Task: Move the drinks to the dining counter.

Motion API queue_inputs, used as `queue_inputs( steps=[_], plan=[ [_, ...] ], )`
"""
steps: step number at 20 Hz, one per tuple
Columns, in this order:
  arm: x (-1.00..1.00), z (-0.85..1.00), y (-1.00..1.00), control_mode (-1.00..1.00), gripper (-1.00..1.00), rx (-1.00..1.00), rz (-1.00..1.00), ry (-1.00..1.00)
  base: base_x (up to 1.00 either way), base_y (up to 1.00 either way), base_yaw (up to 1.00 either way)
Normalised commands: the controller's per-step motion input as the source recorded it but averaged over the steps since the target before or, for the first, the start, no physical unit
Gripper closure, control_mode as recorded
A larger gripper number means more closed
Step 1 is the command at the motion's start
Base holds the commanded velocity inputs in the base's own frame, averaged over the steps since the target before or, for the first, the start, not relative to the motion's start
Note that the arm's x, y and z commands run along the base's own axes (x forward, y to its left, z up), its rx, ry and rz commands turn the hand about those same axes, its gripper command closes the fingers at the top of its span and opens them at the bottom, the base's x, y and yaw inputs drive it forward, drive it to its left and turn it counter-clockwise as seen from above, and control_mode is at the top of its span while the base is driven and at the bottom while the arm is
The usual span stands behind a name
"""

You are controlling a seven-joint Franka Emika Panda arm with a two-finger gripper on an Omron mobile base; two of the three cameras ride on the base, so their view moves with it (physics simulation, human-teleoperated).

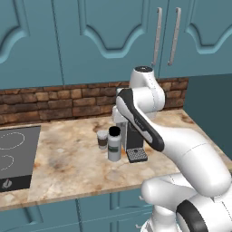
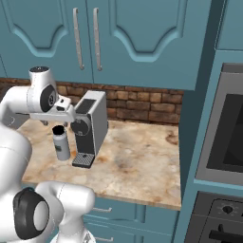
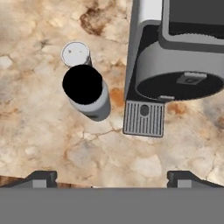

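1. Stovetop [image 1: 13,156] at far left, set into the marble bench [image 1: 68,165]; not the target bench.
2. Cup [image 1: 102,139] next, white lid, dark band, upright on the bench; seen from above in the hand view [image 3: 75,53].
3. Bottle [image 1: 114,144] just right of the cup and slightly nearer the front edge, black cap, upright; close beside the cup, touching or not cannot be told. Also at [image 2: 60,144] and, cap-on, at [image 3: 86,89].
4. Coffee machine [image 1: 131,136] right of the bottle, drip tray [image 3: 144,118] at its foot; bottle near the tray but apart from it. Machine body clear in the right base view [image 2: 91,128].
5. Pincer [image 3: 112,177] high above the bench, looking straight down; tips wide apart at the bottom corners of the hand view, nothing between them. Bottle lying up and left of the pincer's centre line there, so not lined up yet.
6. Arm [image 1: 149,127] arched over the machine, wrist above the drinks area.
7. Wall oven [image 2: 223,137] at far right, past the bench end.
8. Progress: nothing delivered. Both drinks on the stove-side bench, neither gripped. Dining bench not in sight from here.
9. Left, by judgement: shift over one drink, descend, clamp, carry to the dining bench, then repeat for the other. Probably bottle first, being nearer the pincer. Task at its very start.
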Motion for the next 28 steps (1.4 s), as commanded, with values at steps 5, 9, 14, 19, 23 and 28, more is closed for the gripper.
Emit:
queue_inputs(
  steps=[5, 9, 14, 19, 23, 28],
  plan=[
    [0.09, -0.03, 0.19, -1.00, -1.00, 0.00, 0.00, 0.00, 0.00, 0.00, 0.00],
    [0.14, -0.04, 0.14, -1.00, -1.00, 0.00, 0.00, 0.00, 0.00, 0.00, 0.00],
    [0.22, -0.03, 0.09, -1.00, -1.00, 0.00, 0.00, 0.00, 0.00, 0.00, 0.00],
    [0.19, -0.06, 0.09, -1.00, -1.00, 0.00, 0.00, 0.00, 0.00, 0.00, 0.00],
    [0.16, -0.11, 0.11, -1.00, -1.00, 0.00, 0.00, 0.00, 0.00, 0.00, 0.00],
    [0.14, -0.15, 0.09, -1.00, -1.00, 0.00, 0.00, 0.00, 0.00, 0.00, 0.00]
  ],
)
